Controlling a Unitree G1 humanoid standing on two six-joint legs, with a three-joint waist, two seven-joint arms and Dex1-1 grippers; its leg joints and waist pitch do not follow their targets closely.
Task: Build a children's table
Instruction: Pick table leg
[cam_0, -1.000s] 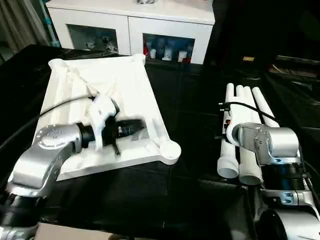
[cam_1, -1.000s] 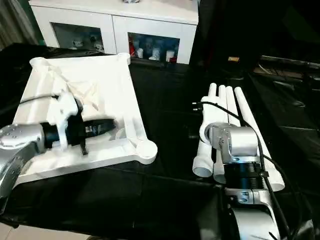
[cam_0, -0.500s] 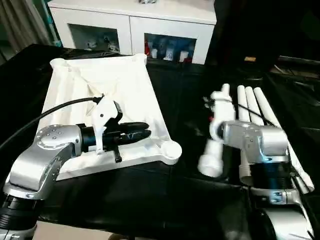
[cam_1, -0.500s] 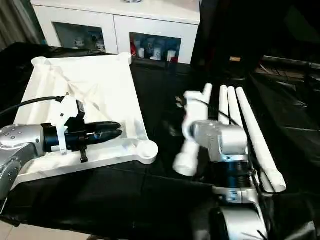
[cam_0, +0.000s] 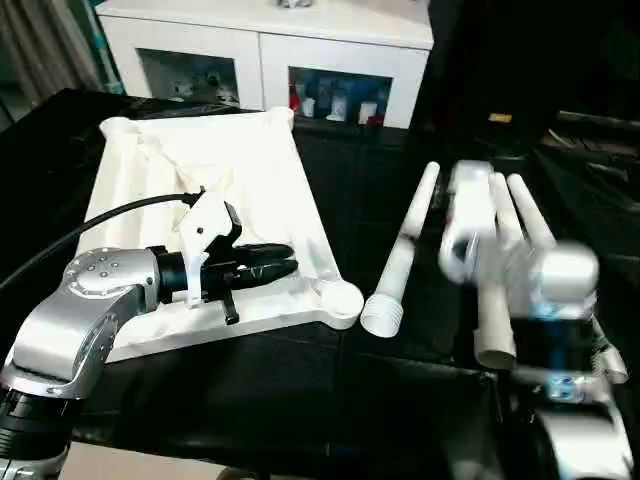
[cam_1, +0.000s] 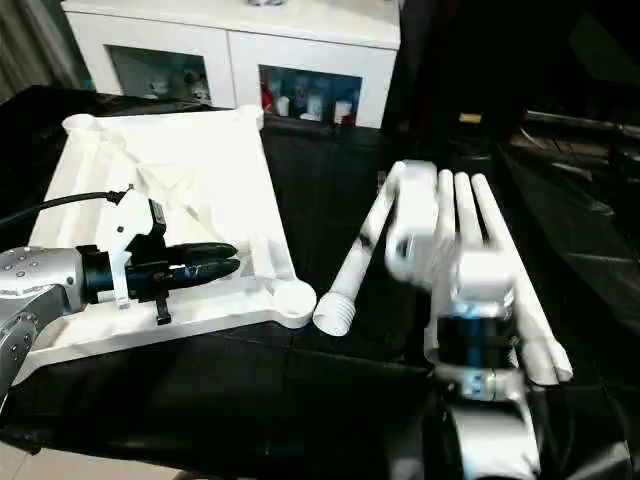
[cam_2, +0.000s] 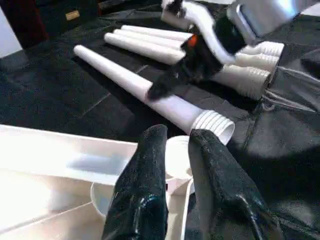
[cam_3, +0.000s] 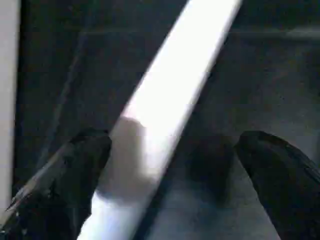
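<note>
The children's table top (cam_0: 230, 170) lies upside down on the black surface, ribbed side up. My left gripper (cam_0: 290, 265) hovers over its near right part and points at the round corner socket (cam_0: 343, 298). Its fingers (cam_2: 150, 165) stand a narrow gap apart with nothing between them. One white leg (cam_0: 400, 255) lies slanted between the top and the pile, its threaded wide end (cam_2: 212, 122) close to that socket. My right gripper (cam_3: 172, 142) is wide open astride this leg, one finger (cam_3: 90, 150) on each side. Three more legs (cam_0: 505, 215) lie side by side at the right.
A white cabinet with glass doors (cam_0: 260, 50) stands behind the table's far edge. Black cloth (cam_0: 300, 390) covers the surface between the top and the near edge. A black cable (cam_0: 110, 215) arcs from my left wrist over the top.
The right arm has drawn one leg out of the pile and swung it left, so its wide end now lies by the corner socket. The left gripper has turned slightly and held its place.
</note>
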